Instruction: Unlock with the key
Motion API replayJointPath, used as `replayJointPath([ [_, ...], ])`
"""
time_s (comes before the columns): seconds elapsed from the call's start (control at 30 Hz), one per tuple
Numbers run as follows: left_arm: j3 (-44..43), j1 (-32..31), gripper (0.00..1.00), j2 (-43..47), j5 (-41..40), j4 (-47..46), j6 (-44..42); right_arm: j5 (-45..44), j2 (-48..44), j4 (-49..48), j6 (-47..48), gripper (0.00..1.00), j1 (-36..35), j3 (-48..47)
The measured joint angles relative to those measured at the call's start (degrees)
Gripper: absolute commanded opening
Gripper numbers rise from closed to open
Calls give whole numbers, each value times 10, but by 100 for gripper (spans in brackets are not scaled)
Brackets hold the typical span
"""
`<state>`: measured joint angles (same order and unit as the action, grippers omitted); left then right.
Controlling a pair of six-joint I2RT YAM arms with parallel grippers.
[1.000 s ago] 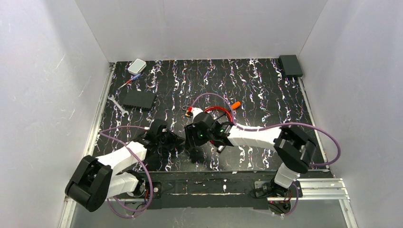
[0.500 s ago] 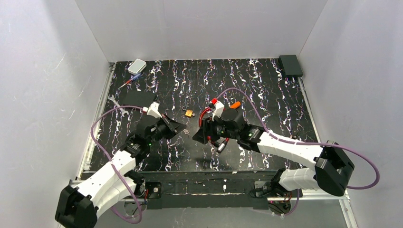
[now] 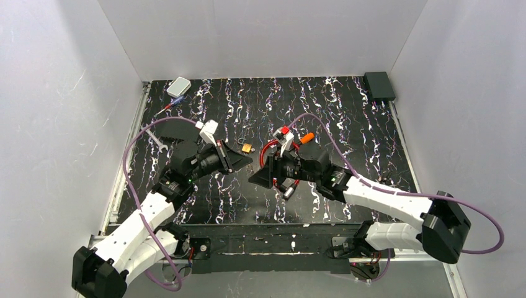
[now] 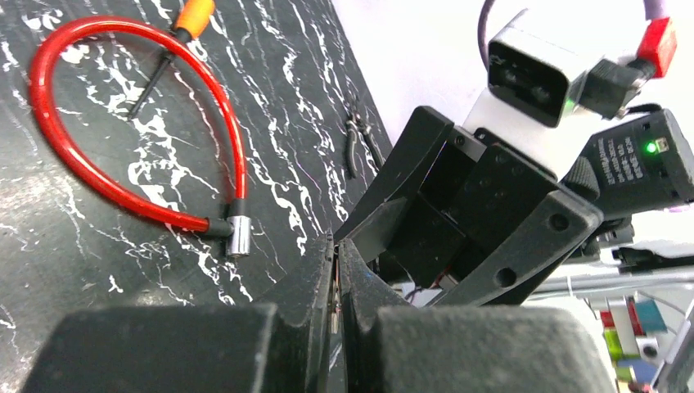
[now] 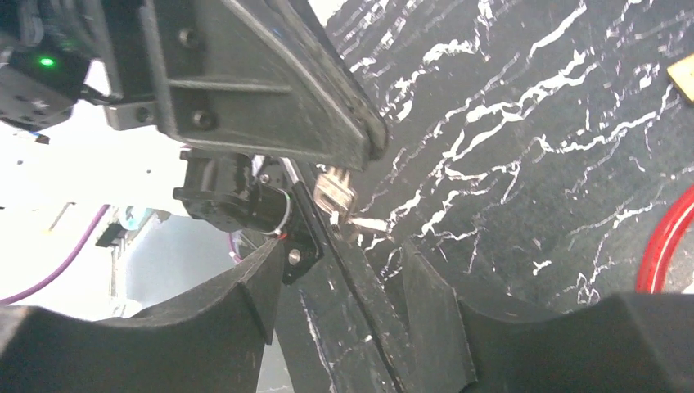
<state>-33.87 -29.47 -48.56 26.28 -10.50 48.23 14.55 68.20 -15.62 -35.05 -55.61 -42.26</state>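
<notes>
With the small silver key [image 5: 335, 192] seemingly pinched in the closed left jaws over the desk's middle and the right jaws part-open just short of it, an early release or skewed closing could drop it.

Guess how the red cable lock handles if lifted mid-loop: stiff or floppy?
Likely springy, not limp: the red cable lock holds a smooth open arc. Its silver end would probably sag and swing. The glossy sheath may slip between pads.
</notes>
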Motion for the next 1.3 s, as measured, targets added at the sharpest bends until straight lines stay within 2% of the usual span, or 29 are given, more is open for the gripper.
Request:
replayJointPath([
  [0.13,-18,0,0,-10,39,-1,-12,1,-31,-13,0,61,0,4],
  [0.27,-31,0,0,-13,64,-2,-16,-9,-65,-13,6,48,0,9],
  [0.33,-37,0,0,-13,72,-2,-16,-14,-73,-13,9,47,0,9],
  [1.17,-45,0,0,-21,96,-28,9,9,-49,-13,23,45,0,8],
  [1.3,-45,0,0,-21,97,-28,9,10,-45,-14,24,49,0,7],
])
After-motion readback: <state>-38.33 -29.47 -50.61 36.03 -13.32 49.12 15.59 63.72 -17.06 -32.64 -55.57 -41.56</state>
